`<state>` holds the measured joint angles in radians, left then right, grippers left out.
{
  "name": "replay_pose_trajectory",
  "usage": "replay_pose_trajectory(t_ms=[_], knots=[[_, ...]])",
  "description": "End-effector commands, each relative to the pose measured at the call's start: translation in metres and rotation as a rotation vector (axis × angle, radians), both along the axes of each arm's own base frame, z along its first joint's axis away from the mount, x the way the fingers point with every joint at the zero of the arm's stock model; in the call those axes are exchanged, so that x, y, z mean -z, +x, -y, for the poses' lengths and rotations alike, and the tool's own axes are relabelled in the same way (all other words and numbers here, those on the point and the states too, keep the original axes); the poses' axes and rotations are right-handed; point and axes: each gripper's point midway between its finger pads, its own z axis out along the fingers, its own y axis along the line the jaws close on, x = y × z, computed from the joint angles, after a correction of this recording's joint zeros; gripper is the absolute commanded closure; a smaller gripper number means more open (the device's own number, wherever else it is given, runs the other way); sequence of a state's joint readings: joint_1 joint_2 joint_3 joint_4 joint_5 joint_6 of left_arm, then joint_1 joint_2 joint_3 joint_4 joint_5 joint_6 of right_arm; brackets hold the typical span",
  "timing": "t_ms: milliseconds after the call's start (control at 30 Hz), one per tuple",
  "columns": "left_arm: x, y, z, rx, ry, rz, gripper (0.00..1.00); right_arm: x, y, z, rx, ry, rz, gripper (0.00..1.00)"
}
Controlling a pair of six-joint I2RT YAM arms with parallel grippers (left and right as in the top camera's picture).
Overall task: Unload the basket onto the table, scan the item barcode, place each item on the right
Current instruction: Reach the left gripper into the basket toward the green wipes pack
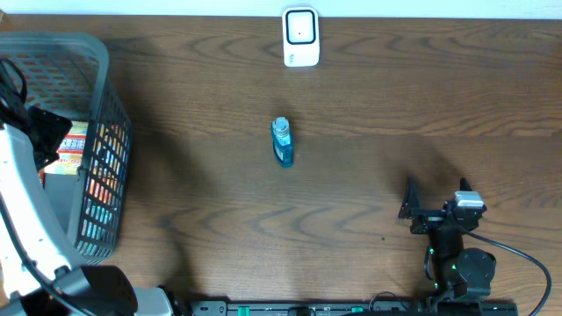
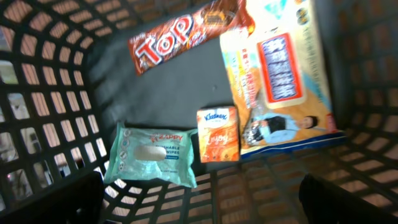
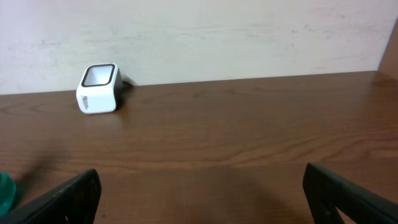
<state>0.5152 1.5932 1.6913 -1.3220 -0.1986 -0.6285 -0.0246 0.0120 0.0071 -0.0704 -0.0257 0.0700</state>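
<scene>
**Left pincer over basket, tissue pack centred ahead**

Left pincer (image 2: 211,205): spread, empty, above the floor of the basket (image 2: 37,124). 1 tissue pack (image 2: 217,134), judged the likely pick, lies just ahead, centred between the 2 fingers. Its long axis runs away from the pincer, so the narrow width faces the jaws. Right pincer (image 1: 437,197): spread, empty, above the bench. 1 blue bottle (image 1: 282,142) lies ahead-left of it, well apart.

From overhead the basket (image 1: 114,96) runs off the left edge, and the left arm (image 1: 22,202) covers most of what's in it. The bottle (image 1: 282,142) label is way too small to read there. The right wrist view only catches a teal sliver of the bottle (image 3: 5,190) at its left edge. Fine print on the big packet (image 2: 280,74) is blurry.
</scene>
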Motion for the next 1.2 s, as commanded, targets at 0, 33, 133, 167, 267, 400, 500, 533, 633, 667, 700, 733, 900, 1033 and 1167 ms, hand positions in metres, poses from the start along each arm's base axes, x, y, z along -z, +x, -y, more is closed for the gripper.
replay_pose_trajectory(t_ms=[0, 33, 133, 167, 267, 400, 500, 533, 633, 667, 700, 733, 900, 1033, 1167], knots=[[0.017, -0.003, -0.002, -0.019, -0.042, -0.040, 0.00, 0.001, 0.000, -0.002, -0.007, -0.012, 0.000, 0.01], [0.020, -0.004, -0.004, -0.024, -0.048, -0.049, 0.00, 0.001, 0.000, -0.002, -0.007, -0.012, 0.000, 0.01], [0.033, -0.009, -0.007, -0.040, -0.070, -0.085, 0.00, 0.001, 0.000, -0.002, -0.007, -0.012, 0.000, 0.01], [0.036, -0.010, -0.007, -0.043, -0.075, -0.094, 0.00, 0.001, 0.000, -0.002, -0.007, -0.012, 0.000, 0.01], [0.050, -0.014, -0.009, -0.053, -0.097, -0.126, 0.00, 0.001, 0.000, -0.002, -0.007, -0.012, 0.000, 0.01], [0.067, -0.014, -0.009, -0.039, -0.119, -0.137, 0.00, 0.001, 0.000, -0.002, -0.007, -0.012, 0.000, 0.01], [0.081, -0.015, -0.008, -0.040, -0.123, -0.144, 0.00, 0.001, 0.000, -0.002, -0.007, -0.012, 0.000, 0.01], [0.085, -0.016, -0.008, -0.040, -0.126, -0.147, 0.00, 0.001, 0.000, -0.002, -0.007, -0.012, 0.000, 0.01], [0.097, -0.017, -0.007, -0.040, -0.131, -0.155, 0.00, 0.001, 0.000, -0.002, -0.007, -0.012, 0.000, 0.01], [0.101, -0.018, -0.006, -0.040, -0.133, -0.159, 0.00, 0.001, 0.000, -0.002, -0.007, -0.012, 0.000, 0.01], [0.104, -0.019, -0.006, -0.040, -0.134, -0.160, 0.00, 0.001, 0.000, -0.002, -0.007, -0.012, 0.000, 0.01], [0.108, -0.019, -0.005, -0.040, -0.136, -0.163, 0.00, 0.001, 0.000, -0.002, -0.007, -0.012, 0.000, 0.01], [0.126, -0.022, -0.004, -0.040, -0.140, -0.169, 0.00, 0.001, 0.000, -0.002, -0.007, -0.012, 0.000, 0.01], [0.136, -0.023, -0.003, -0.041, -0.144, -0.176, 0.00, 0.001, 0.000, -0.002, -0.007, -0.012, -0.001, 0.01], [0.145, -0.024, -0.003, -0.041, -0.150, -0.186, 0.00, 0.001, 0.000, -0.002, -0.007, -0.012, 0.000, 0.01]])
